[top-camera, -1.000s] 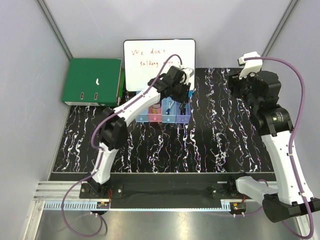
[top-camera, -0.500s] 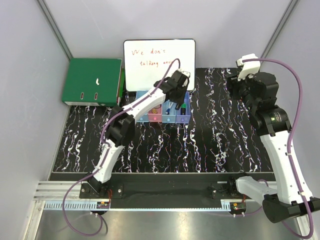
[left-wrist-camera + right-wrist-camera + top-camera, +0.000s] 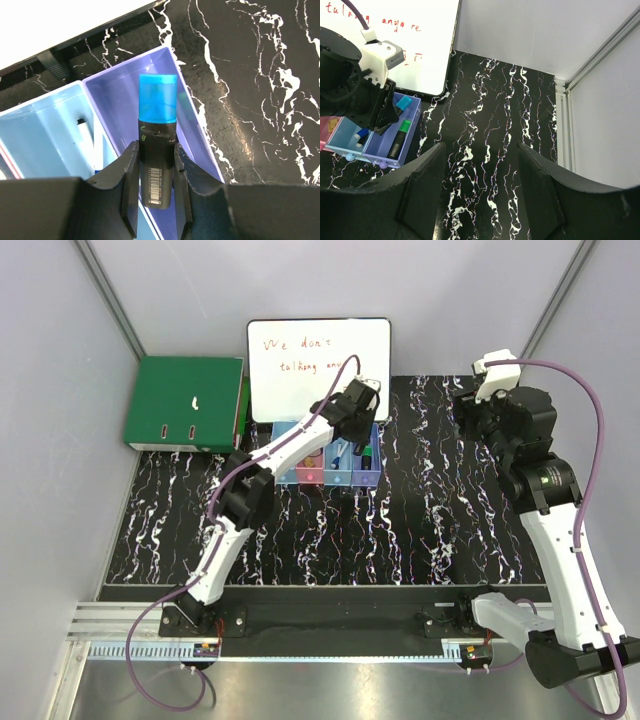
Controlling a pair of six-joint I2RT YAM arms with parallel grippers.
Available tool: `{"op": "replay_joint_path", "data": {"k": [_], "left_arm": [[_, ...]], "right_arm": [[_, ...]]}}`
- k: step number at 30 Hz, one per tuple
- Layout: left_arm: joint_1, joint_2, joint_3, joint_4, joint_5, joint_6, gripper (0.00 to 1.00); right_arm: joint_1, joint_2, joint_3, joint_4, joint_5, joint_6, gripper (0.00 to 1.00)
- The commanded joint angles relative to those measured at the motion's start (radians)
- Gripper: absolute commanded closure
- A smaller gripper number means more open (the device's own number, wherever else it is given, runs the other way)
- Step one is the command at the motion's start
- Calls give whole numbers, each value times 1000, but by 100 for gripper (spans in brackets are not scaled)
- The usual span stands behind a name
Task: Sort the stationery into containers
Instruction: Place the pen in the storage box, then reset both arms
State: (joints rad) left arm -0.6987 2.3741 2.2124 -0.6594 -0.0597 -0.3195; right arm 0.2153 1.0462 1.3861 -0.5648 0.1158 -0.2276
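My left gripper [image 3: 156, 167] is shut on a black marker with a blue cap [image 3: 157, 100]. It holds the marker over the purple bin [image 3: 116, 112], black end pointing into it. In the top view this gripper [image 3: 357, 437] hangs over the right end of the row of four bins [image 3: 300, 475]. The right wrist view shows a black marker with a green cap [image 3: 400, 135] lying in the purple bin [image 3: 377, 143]. A white pen [image 3: 85, 145] lies in the light blue bin [image 3: 45, 130] beside it. My right gripper [image 3: 480, 165] is open and empty above the table, to the right of the bins [image 3: 472, 412].
A whiteboard [image 3: 318, 365] with red writing leans just behind the bins. A green binder [image 3: 185, 403] lies at the back left. The table is black marble-patterned [image 3: 420, 510]. A metal frame post [image 3: 600, 55] and grey walls close off the right side.
My left gripper has shifted a little down with the blue-capped marker, staying over the purple bin. The right arm has barely moved.
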Motion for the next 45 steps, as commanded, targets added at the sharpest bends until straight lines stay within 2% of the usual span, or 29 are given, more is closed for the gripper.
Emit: {"op": "replay_joint_path", "data": {"k": [1,4,5,7,10,26,29,30,31,32,36,37,40,45], "left_arm": [[-1,14,43,44,26,-12,100],[-1,17,38,44,18,-6,100],[-1,17,33,46,15,-1,96],[1,19,27,46,8,2,75],[1,20,24,46,6,8,64],[2,-4,27,61,53,16,55],[8,-38,27,64,87,22,49],[10,-68,27,69,96,28,45],[13,-87,21,67,103,43,35],[16,-107,12,70,121,52,32],[53,-287,-86,102,133,105,6],[59,-324,-152,110,135,132,1],[91,-475,-283,126,120,195,1],[131,-765,-496,97,17,266,1]], "right_arm": [[-5,-28,-9,42,15,1,33],[-5,-29,-7,42,15,2,33],[-5,-28,-7,43,15,1,33],[-5,-29,-6,45,15,1,33],[-5,-31,-7,45,15,1,33],[-7,-37,-18,48,18,1,32],[-7,-44,-25,46,16,-1,31],[-7,-46,-27,45,12,-1,30],[-7,-49,-29,42,4,-4,29],[-7,-55,-32,39,-13,-10,27],[-7,-71,-35,2,-91,-33,11],[-7,-78,-38,-4,-134,-36,8],[-7,-106,-48,-20,-206,-23,0],[-7,-127,-58,-58,-241,21,0]]}}
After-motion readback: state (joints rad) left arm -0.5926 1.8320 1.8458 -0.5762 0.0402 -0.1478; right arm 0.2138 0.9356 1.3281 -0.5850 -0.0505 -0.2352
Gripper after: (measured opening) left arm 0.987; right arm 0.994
